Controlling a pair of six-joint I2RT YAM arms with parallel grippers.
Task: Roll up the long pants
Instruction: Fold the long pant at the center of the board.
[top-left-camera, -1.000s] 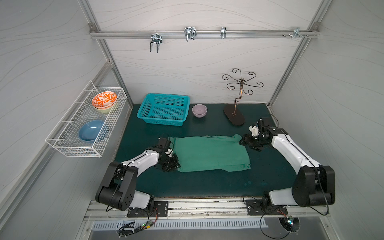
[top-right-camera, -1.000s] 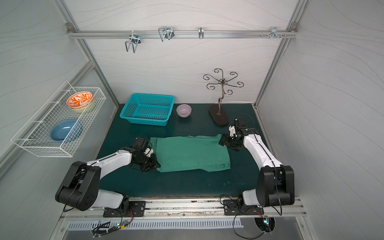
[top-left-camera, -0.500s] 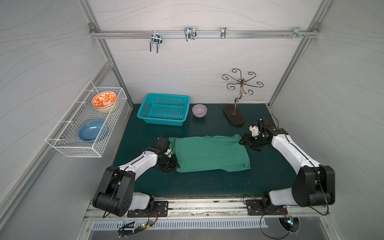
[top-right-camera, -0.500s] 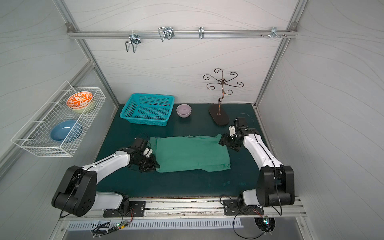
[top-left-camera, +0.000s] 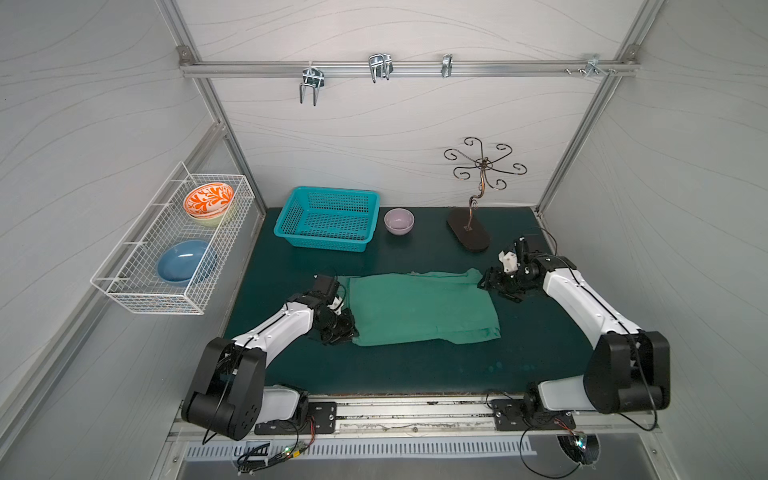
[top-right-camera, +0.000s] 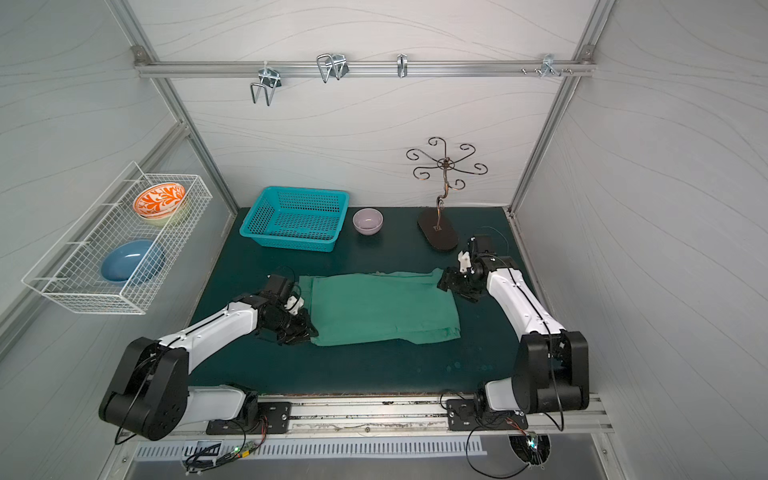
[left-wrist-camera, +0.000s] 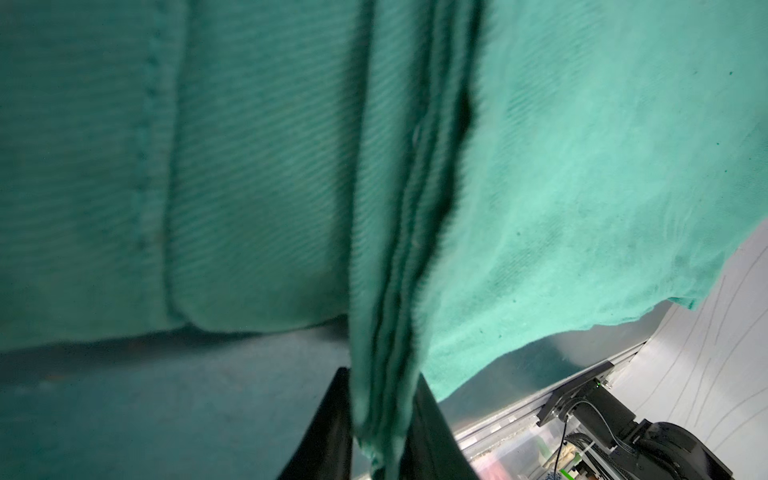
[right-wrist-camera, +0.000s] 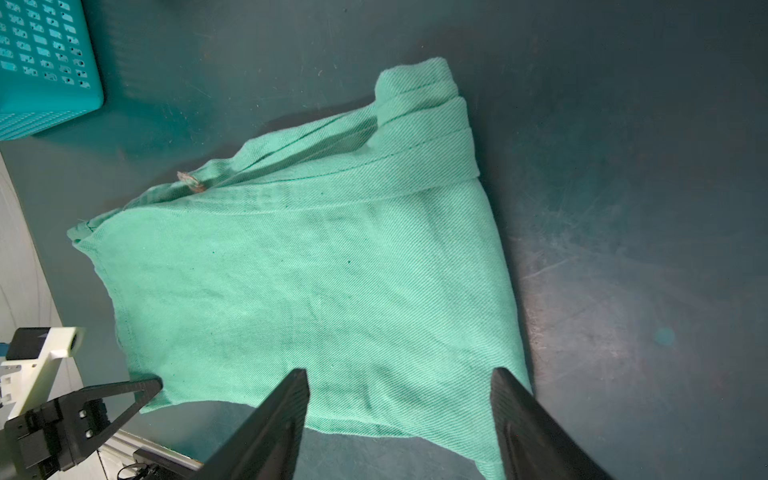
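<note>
The long pants (top-left-camera: 419, 305) lie folded into a flat mid-green rectangle in the middle of the dark mat, seen in both top views (top-right-camera: 382, 305). My left gripper (top-left-camera: 345, 328) sits at their near left corner. In the left wrist view its black fingers (left-wrist-camera: 332, 428) are shut on a bunched edge of several cloth layers of the pants (left-wrist-camera: 249, 166). My right gripper (top-left-camera: 492, 284) is at the far right corner. In the right wrist view it (right-wrist-camera: 399, 399) stands open, its fingers wide apart just over the pants' (right-wrist-camera: 311, 270) edge.
A turquoise basket (top-left-camera: 328, 218), a lilac bowl (top-left-camera: 399, 220) and a metal hook stand (top-left-camera: 469, 237) line the back of the mat (top-left-camera: 415, 365). A wire rack (top-left-camera: 174, 245) with bowls hangs on the left wall.
My left arm has shifted slightly toward the front while its gripper stays at the pants' left edge. The right arm and the pants' outline look unchanged.
</note>
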